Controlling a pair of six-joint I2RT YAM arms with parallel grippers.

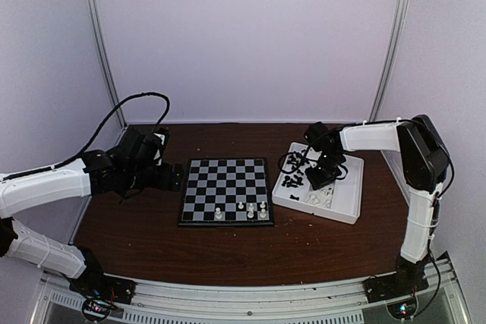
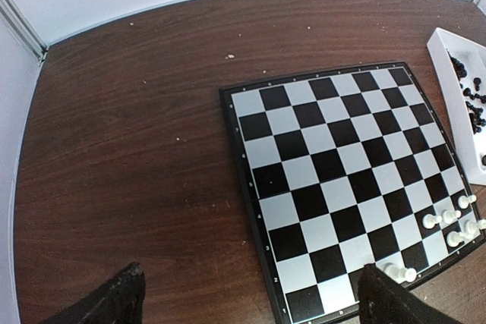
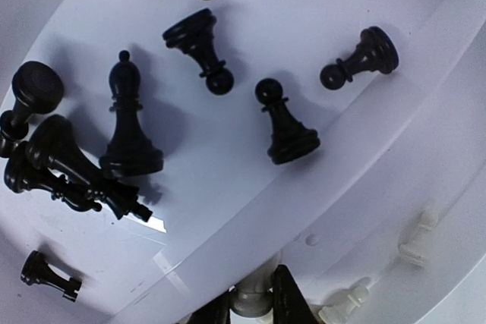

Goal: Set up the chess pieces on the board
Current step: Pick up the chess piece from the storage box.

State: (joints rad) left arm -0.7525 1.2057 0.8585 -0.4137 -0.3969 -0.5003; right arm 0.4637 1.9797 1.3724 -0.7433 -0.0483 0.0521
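Left fingers (image 1: 171,177) spread wide apart, nothing held. Hanging well above the brown bench (image 2: 129,157). Right below the tip on one side, the near corner of the board (image 2: 334,180). Ahead of those fingers and off to their right, the rest of the board, lying flat, with black and pale squares. Just past that same tip, one little white piece standing on the board. A bit farther to the right of it, a few more white chess pieces (image 2: 448,218), close together by the board's edge. Well away from the left fingers, past the far side of the board, a white tray (image 2: 449,66) with dark pieces inside.

Right fingers (image 3: 287,301) down inside that tray, well apart from the board. Closed in on one white chess piece (image 3: 250,297), with a dark tip against each side of it. Just ahead of those fingers, the tray's middle wall (image 3: 326,180). Past that wall, many black chess pieces (image 3: 285,123), some lying on their sides, a few bunched up to the left. To the right of the fingers, on their own side of the wall, more white pieces lying loose. Cannot tell what kind of piece sits between the tips.
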